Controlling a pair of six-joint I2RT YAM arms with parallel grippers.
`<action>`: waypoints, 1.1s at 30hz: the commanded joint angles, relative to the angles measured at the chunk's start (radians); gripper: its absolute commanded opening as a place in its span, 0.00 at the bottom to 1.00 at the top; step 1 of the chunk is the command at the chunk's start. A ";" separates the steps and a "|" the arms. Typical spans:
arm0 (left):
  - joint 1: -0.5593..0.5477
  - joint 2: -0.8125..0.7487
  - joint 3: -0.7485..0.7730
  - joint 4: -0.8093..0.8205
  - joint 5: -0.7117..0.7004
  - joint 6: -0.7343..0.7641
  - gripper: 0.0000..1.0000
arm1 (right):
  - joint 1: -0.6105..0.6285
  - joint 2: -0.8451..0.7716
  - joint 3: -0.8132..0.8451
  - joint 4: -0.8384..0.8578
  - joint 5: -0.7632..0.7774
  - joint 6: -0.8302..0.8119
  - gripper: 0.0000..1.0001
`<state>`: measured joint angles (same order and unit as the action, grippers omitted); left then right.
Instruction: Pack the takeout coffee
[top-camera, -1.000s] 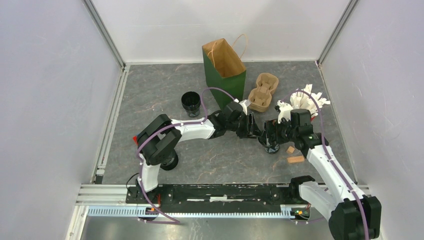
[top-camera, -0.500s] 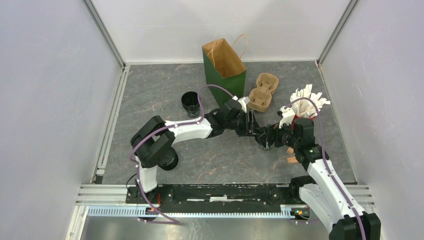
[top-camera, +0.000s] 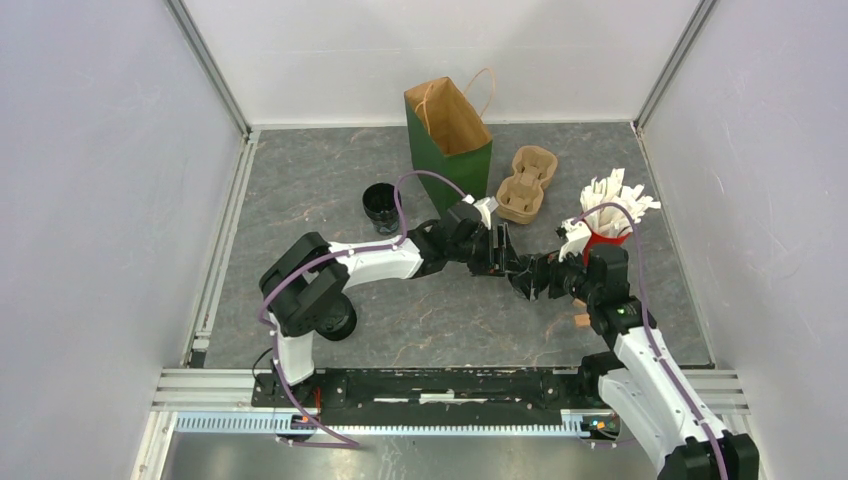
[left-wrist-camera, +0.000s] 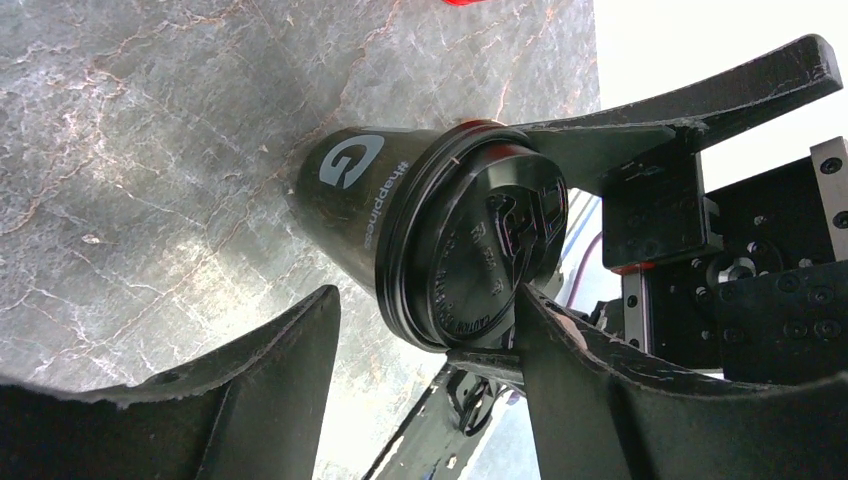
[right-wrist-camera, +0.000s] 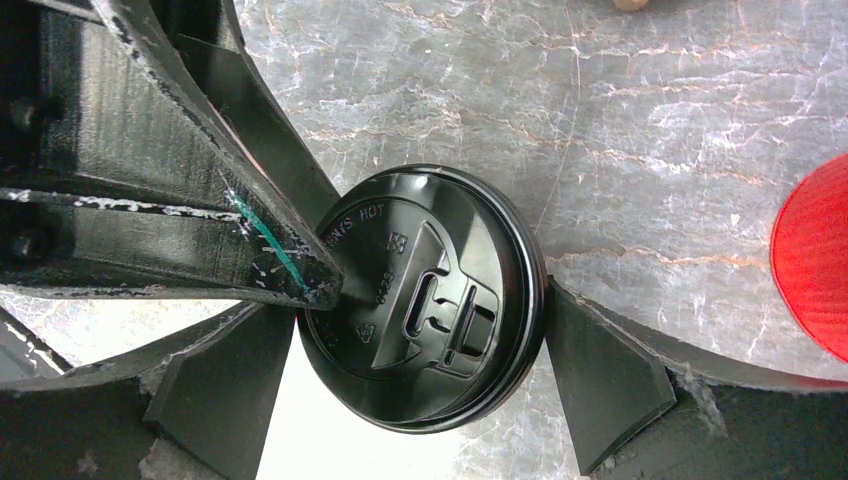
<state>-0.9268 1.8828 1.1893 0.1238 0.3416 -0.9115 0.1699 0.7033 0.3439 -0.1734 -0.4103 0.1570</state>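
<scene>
One cup (left-wrist-camera: 350, 200), black with a black lid (right-wrist-camera: 430, 300), stands upright on the table (top-camera: 300, 180), between its middle and its right edge and a little toward the near edge. Both pincers meet at it. The right pincer (right-wrist-camera: 420, 312) comes down from above with one finger on each side of the lid, both right at the rim. Whether they squeeze the cup or only flank it I cannot tell. The left pincer (left-wrist-camera: 428, 300) reaches in from the left and is spread: one finger (left-wrist-camera: 590, 390) lies against the lid's rim, and the other (left-wrist-camera: 270, 380) stands clear of the cup's wall, with bare table between.

A second black cup (top-camera: 381, 205) stands well apart, left of the middle and toward the far edge. Near it on its right, a green bag (top-camera: 450, 140) stands upright and open by the far edge. A tan carrier (top-camera: 527, 183) lies just beside the bag on its right. A red cup (top-camera: 603, 238) full of white packets (top-camera: 615, 195) stands toward the right edge, near the right pincer.
</scene>
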 joint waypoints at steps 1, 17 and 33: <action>-0.007 -0.055 0.024 -0.024 0.009 0.087 0.71 | 0.002 0.003 0.076 -0.082 0.104 0.009 0.98; -0.007 0.038 0.193 -0.171 0.034 0.190 0.72 | 0.003 0.121 0.190 -0.182 0.173 0.028 0.98; -0.011 0.102 0.250 -0.225 0.081 0.244 0.72 | 0.002 0.124 0.137 -0.153 0.161 0.065 0.98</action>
<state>-0.9241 1.9648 1.4220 -0.0849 0.3504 -0.7097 0.1745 0.8322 0.4915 -0.3588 -0.2642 0.1978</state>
